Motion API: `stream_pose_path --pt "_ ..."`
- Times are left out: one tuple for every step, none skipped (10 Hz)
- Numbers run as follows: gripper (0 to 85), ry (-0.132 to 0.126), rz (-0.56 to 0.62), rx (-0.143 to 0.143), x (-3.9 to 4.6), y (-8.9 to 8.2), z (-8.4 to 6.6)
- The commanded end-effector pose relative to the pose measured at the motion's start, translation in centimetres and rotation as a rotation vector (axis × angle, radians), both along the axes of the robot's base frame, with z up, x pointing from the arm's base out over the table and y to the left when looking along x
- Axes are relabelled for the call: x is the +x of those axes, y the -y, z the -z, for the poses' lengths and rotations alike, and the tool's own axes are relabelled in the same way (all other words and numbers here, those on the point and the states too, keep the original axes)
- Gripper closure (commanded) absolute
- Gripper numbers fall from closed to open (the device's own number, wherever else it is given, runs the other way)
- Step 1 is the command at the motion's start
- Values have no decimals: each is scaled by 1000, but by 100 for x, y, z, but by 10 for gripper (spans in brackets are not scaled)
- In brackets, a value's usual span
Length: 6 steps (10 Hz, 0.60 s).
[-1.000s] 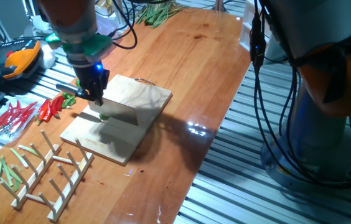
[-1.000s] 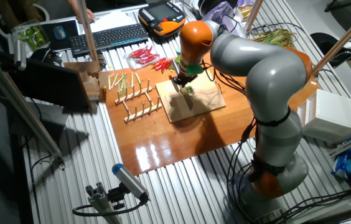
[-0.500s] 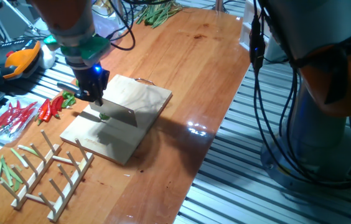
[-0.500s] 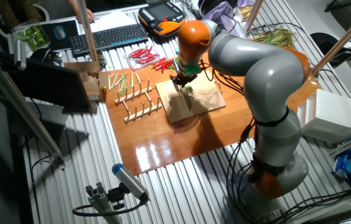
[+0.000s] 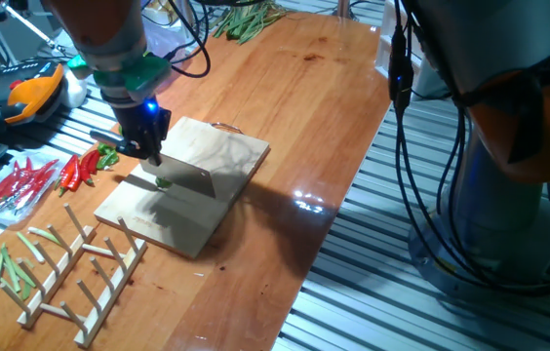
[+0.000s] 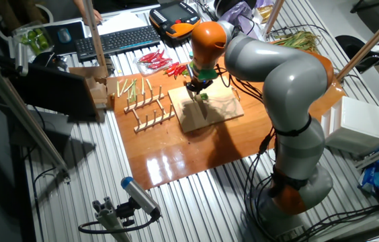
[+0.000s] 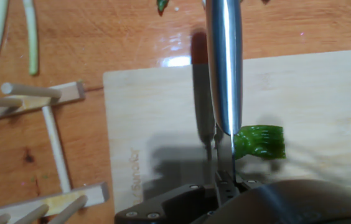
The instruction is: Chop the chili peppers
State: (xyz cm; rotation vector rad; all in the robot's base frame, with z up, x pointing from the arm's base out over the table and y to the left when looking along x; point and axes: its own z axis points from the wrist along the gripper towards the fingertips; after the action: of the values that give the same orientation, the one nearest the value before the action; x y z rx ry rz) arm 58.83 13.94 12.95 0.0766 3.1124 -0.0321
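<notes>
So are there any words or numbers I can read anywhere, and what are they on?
Cutting board: a faint burned-in mark near its edge, too blurred to read.
Keyboard and orange-black pendant: any lettering is too small to read.
Nothing else shows readable text.

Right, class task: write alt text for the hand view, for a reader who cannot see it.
A steel knife handle runs down the picture to a thin blade seen edge-on, with a wrinkled green chili pepper lying against its right side on a pale wooden cutting board. Left of the board, on the brown table, are a wooden peg rack and pale-green stalk strips.
</notes>
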Motion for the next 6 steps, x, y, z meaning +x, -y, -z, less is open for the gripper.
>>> stream_pose_path --pt "850 7 0 -6 0 0 -2" --pt "850 1 2 2 0 0 -2" --pt "850 -15 -5 1 0 0 -2" --pt "850 -26 -16 7 0 0 -2" --pt "850 -28 -40 -4 30 81 -32" --pt "850 -22 -56 -9 42 204 -53"
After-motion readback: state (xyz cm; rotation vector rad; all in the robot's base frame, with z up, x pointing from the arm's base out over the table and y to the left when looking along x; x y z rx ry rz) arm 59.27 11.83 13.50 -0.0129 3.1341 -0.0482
